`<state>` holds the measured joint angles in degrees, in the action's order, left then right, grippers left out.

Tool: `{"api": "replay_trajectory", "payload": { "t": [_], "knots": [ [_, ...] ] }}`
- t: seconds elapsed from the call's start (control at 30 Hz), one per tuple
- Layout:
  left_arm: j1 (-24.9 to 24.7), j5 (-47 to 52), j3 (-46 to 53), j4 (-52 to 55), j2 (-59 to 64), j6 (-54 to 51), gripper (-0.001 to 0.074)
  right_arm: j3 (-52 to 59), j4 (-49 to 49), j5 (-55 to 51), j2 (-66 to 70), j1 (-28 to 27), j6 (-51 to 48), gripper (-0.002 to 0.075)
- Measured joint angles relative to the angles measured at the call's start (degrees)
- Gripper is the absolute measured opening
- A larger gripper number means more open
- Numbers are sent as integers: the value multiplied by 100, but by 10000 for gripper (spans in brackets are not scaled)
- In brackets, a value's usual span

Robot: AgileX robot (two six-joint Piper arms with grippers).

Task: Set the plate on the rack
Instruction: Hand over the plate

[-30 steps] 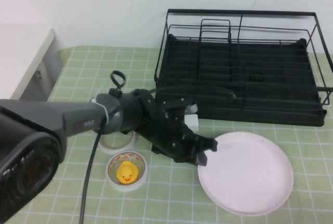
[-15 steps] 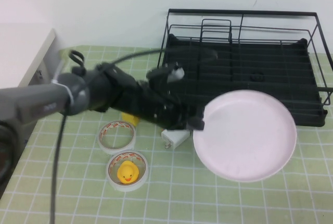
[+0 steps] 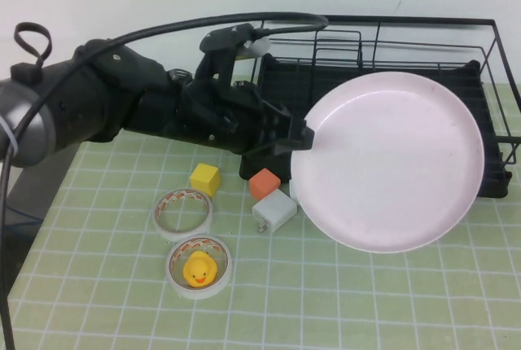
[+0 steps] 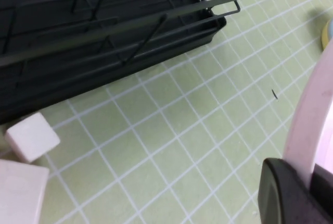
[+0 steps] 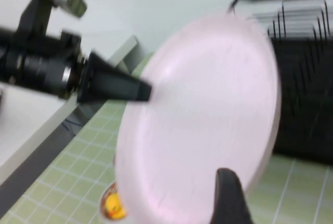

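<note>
The surface [image 3: 342, 301] is covered in a pale green checked cloth. The rack [image 3: 407, 98] stands at its far right corner. Near the middle lie a yellow cube [image 3: 205, 179], an orange cube [image 3: 264, 183] and a white block [image 3: 274, 210]. Toward the near left edge lie an empty tape roll [image 3: 183, 214] and a second roll [image 3: 198, 266] ringing a rubber duck [image 3: 198, 269]

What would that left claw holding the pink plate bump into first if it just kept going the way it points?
The left gripper, shut on the plate, points toward the robot's right. Ahead lies the plate itself, carried along; beyond it, probably the rack, though depth is unclear. The right gripper is near the plate's rim.
</note>
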<state>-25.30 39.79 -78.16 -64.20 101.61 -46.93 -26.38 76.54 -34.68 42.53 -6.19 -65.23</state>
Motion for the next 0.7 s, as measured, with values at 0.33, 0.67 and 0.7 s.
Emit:
{"api": "replay_trajectory", "payload": {
  "t": [0.33, 0.67, 0.7],
  "knots": [
    [0, -367, 95, -411, -32, -70, 1, -1302, 1095, -927, 2481, 0, -1900, 418],
    [0, -429, 95, -496, -32, -396, 1, -1845, 1413, -1640, 3798, 0, -2517, 418],
    [0, -429, 95, -496, -32, -419, 1, -1845, 1457, -1653, 3860, 0, -2600, 418]
  ]
}}
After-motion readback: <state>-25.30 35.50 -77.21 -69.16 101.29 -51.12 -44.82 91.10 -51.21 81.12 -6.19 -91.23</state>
